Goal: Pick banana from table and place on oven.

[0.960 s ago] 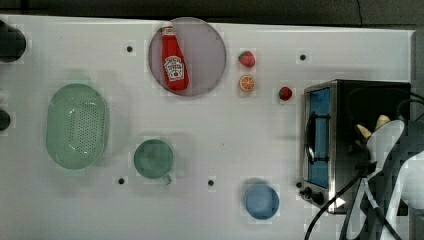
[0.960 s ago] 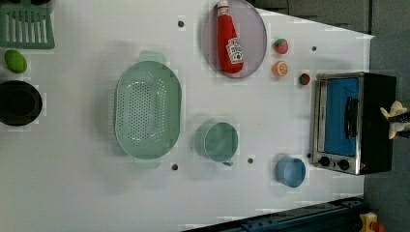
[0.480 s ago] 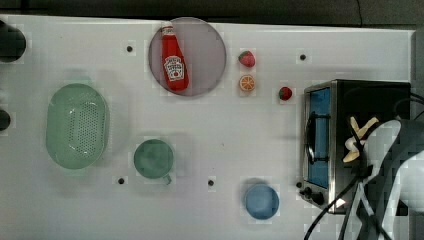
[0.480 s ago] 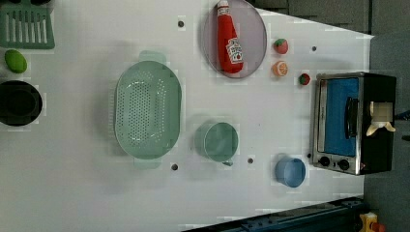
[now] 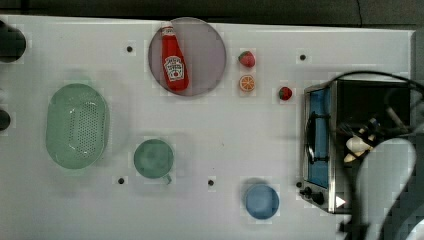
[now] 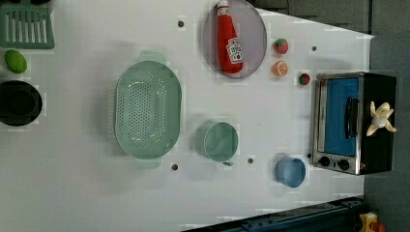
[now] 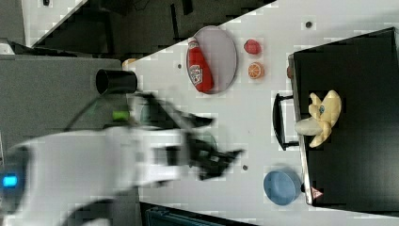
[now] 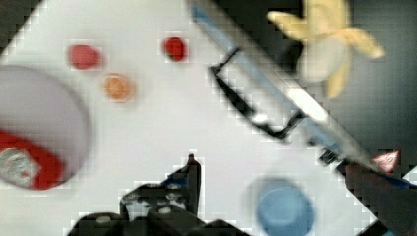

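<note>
The pale yellow banana (image 5: pixel 357 144) lies on the black top of the toaster oven (image 5: pixel 367 97), near the front edge above the door; it also shows in the left view (image 6: pixel 380 118) and the right view (image 7: pixel 323 117). My gripper (image 7: pixel 222 159) is a dark blur apart from the banana, open and holding nothing. In the wrist view one dark finger (image 8: pixel 193 172) stands over the white table (image 8: pixel 162 123), with the banana (image 8: pixel 324 44) far across the picture on the oven (image 8: pixel 388 98). My white arm (image 5: pixel 390 170) covers the oven's corner at the top view's right.
On the table stand a blue cup (image 5: pixel 261 201) by the oven's knobs, a green mug (image 5: pixel 153 158), a green colander (image 5: pixel 77 125) and a plate with a ketchup bottle (image 5: pixel 172 59). Two strawberries (image 5: pixel 285 93) and an orange slice (image 5: pixel 246 83) lie near the oven. Black cables (image 5: pixel 380 77) loop over it.
The banana has come in over the oven's top from the outer side and now rests there, let go. My gripper has drawn away from it.
</note>
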You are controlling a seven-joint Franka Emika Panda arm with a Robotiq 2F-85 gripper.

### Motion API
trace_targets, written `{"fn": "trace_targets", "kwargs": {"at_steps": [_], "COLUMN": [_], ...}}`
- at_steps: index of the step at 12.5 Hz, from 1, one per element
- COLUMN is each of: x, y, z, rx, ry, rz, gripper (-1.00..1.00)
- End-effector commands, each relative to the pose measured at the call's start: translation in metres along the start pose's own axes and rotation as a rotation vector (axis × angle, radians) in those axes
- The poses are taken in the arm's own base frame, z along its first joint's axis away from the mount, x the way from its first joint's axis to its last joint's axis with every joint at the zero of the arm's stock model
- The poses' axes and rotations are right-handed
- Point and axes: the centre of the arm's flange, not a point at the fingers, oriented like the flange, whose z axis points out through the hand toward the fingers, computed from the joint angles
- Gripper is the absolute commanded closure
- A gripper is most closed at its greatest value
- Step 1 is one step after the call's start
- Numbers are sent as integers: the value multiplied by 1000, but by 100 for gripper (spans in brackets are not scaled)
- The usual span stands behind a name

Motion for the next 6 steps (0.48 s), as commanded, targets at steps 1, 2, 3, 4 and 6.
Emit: {"fn": "trace_targets", "kwargs": {"at_steps": [1,2,3,4,6], "x": [-82,-102,-121,-135,-154], "y": [-116,-136,-154,-166,-180], "z": [-7,-6,-6,-7,-10], "rx": [-14,-16,-21,-28,-34], "ry": [-20,-17,-6,5,14], "rz": [116,164,225,281,300], "gripper": [-100,-100,-100,-100,-100]}}
